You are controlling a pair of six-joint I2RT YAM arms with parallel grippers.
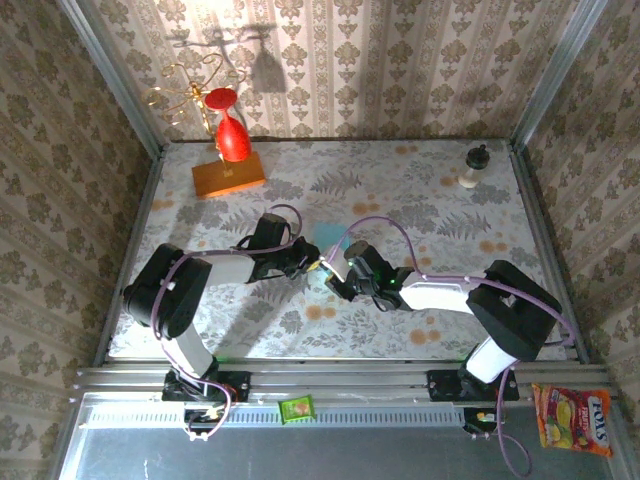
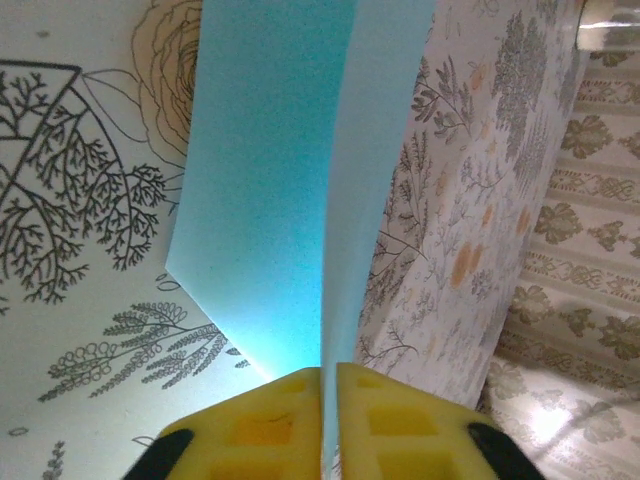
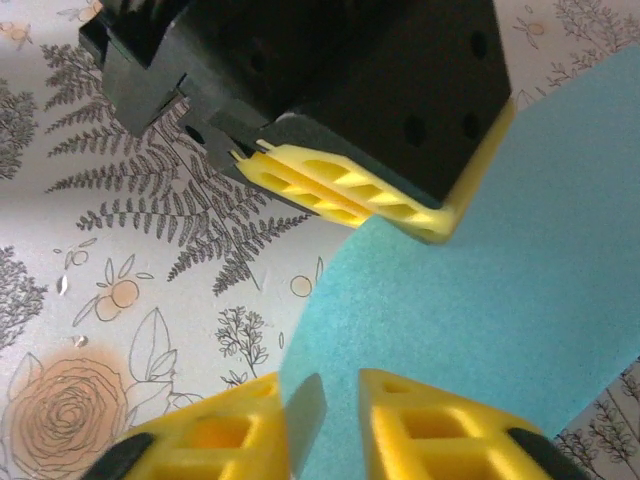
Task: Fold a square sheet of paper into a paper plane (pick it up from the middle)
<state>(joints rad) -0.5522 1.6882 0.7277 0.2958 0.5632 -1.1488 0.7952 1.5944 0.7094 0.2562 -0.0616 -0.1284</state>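
two pincers meet at the folded blue paper sheet (image 2: 270, 200), toward the arms from the orange block (image 1: 228, 177): left pincer (image 2: 330, 378) clamped on it, right pincer (image 3: 325, 400) seemingly slightly apart around its edge.

My left hand (image 1: 312, 262) close beside my right hand (image 1: 338, 282) mid-table, the square sheet of paper (image 2: 270, 180) raised between them, bare table (image 1: 420, 200) beyond, orange block (image 1: 229, 177) and red glass (image 1: 231, 137) far left, small bottle (image 1: 472, 168) far right
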